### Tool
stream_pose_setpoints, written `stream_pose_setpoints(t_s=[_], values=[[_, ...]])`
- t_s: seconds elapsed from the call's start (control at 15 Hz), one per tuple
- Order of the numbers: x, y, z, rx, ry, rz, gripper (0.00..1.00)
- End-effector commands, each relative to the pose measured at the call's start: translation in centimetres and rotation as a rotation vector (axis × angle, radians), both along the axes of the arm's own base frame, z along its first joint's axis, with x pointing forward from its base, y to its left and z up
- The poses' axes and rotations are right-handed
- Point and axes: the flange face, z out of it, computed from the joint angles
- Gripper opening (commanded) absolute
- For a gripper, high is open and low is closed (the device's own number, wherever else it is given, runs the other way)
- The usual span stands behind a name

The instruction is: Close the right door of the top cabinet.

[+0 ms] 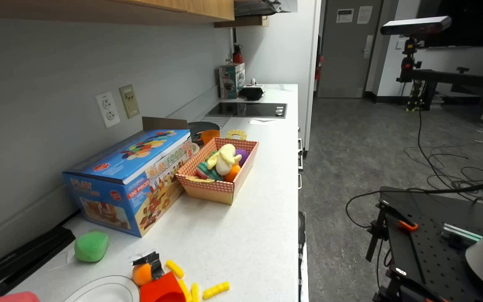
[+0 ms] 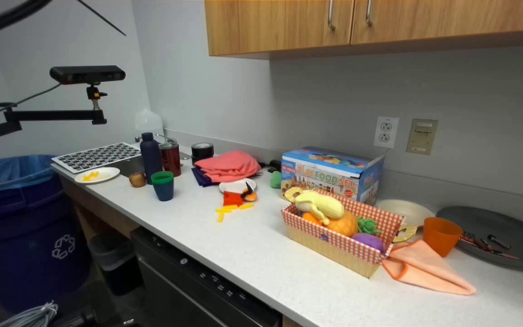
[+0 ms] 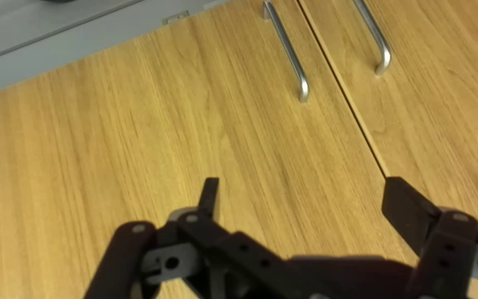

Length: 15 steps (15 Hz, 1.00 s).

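The right door (image 3: 152,145) of the top cabinet (image 2: 393,27) hangs above the white surface (image 2: 243,240); in an exterior view its lower edge runs on from that of the left door (image 2: 270,27), so I judge it closed or very nearly so, though a slight gap would be hard to see from there. The wrist view stands upside down, with the wall (image 3: 69,47) at its top, and there the right door fills the area left of the seam (image 3: 342,89). The gripper (image 3: 300,191) shows in that view alone, its jaws wide apart and holding nothing; I cannot tell whether they touch the door. The chief risk sits at the seam: one of the jaws overlaps its end in the wrist view, so a straight push may land partly on the left door and leave the right one unseated. A drift toward the metal handle (image 3: 287,49) could let the spread jaws snag or straddle it. If the door is in fact fully home, extra force would only strain the gripper and scuff the panel. Backing off and then dropping too steeply could knock the orange cup (image 2: 441,236) or the gingham-lined basket (image 2: 329,250) standing below on that surface.
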Motion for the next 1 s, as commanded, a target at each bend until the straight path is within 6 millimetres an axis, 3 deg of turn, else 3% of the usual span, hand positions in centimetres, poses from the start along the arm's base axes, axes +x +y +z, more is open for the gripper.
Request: stream_pose_setpoints(t_s=[0.0,0.27,0.33,0.53,0.93], values=[[-4.9,0.0,-0.5,-0.019,0.032,-0.012,1.0],[-9.6,-0.5,-1.5,-0.028,0.054,-0.051,1.0],[-6.7,-0.9,-0.7,-0.03,0.037,-0.035,1.0],[-9.0,-1.0,-1.2,-0.026,0.042,-0.04,1.0],[-9.0,-0.7,-1.7,-0.023,0.05,-0.033,1.0]])
